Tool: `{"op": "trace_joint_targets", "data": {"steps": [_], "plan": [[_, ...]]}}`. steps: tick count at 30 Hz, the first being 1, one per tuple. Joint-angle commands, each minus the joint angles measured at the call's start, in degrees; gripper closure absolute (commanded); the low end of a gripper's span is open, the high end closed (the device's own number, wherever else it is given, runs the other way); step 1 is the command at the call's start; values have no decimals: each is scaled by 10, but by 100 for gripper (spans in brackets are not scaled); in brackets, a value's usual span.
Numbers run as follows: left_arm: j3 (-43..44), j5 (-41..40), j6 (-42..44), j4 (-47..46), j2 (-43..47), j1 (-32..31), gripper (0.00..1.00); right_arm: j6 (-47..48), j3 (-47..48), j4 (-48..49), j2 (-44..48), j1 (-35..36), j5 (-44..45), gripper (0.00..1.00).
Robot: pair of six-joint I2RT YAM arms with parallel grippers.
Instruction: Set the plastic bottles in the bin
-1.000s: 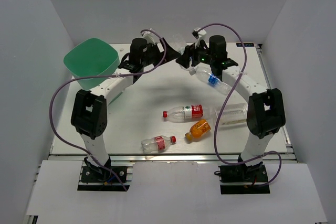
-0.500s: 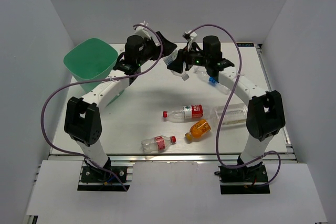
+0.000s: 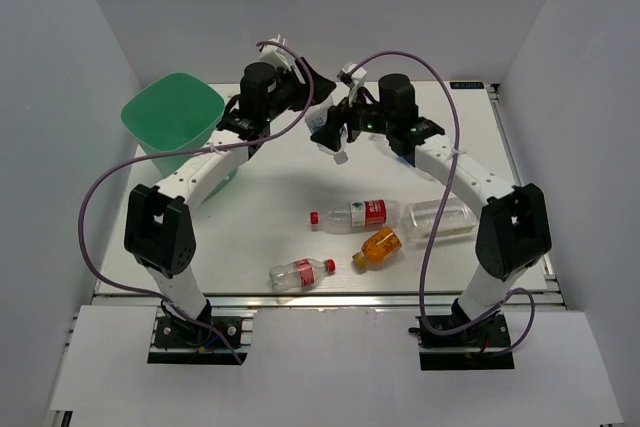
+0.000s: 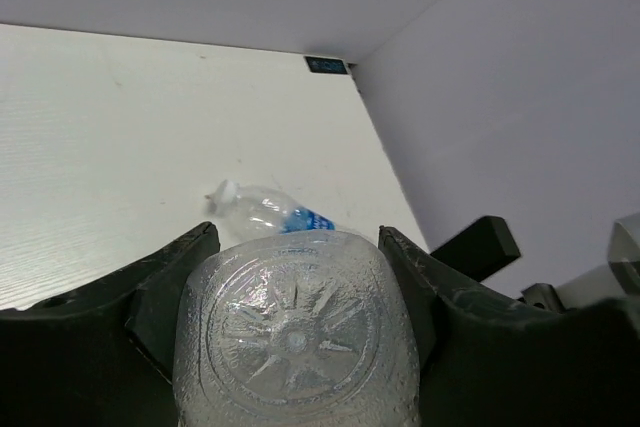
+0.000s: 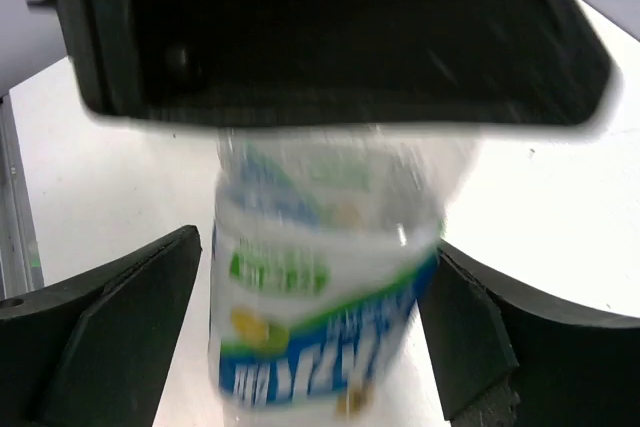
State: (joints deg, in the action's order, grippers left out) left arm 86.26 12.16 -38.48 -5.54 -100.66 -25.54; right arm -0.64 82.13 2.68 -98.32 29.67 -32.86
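Broadly, the white table [image 3: 270,192] carries everything, and the mint-green bin [image 3: 172,119] stands at its far left corner, well apart from the left pincer [image 4: 295,247] on that pincer's outer side, with nothing visible inside it from above.

Both arms meet over the far middle of the table, and one bottle hangs between them. The left pincer is about half closed on the green-and-white-labelled bottle [image 5: 320,332]. Its two dark fingers [image 4: 165,292] press the ribbed sides just above the moulded base, which faces the wrist camera. The right pincer [image 5: 315,277] stands spread wide around the same bottle at its label. A strip of table shows between the left finger and the label, and a narrower one low on the other side. The picture is blurred, so contact higher up cannot be told.

Six bottles show in all. One is the held bottle. A blue-labelled bottle [image 4: 268,215] lies on its side on the table beyond the left pincer. Four more lie nearer the arm bases than either pincer. These are a wide clear bottle [image 3: 440,219] under the right arm, a long red-labelled bottle [image 3: 352,214] just beside it, an orange-filled bottle [image 3: 377,245], and a small red-labelled bottle [image 3: 302,272] nearest the front edge.
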Motion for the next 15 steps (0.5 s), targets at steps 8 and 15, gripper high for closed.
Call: {"op": "trace_joint_targets", "data": {"steps": [8,15], "plan": [[156,-84,57,186,90,149,87,96,-57,-65,72,-101,50,11],[221,-223,186,310,146,221,74,326,-2,-225,-24,-225,86,11]]}}
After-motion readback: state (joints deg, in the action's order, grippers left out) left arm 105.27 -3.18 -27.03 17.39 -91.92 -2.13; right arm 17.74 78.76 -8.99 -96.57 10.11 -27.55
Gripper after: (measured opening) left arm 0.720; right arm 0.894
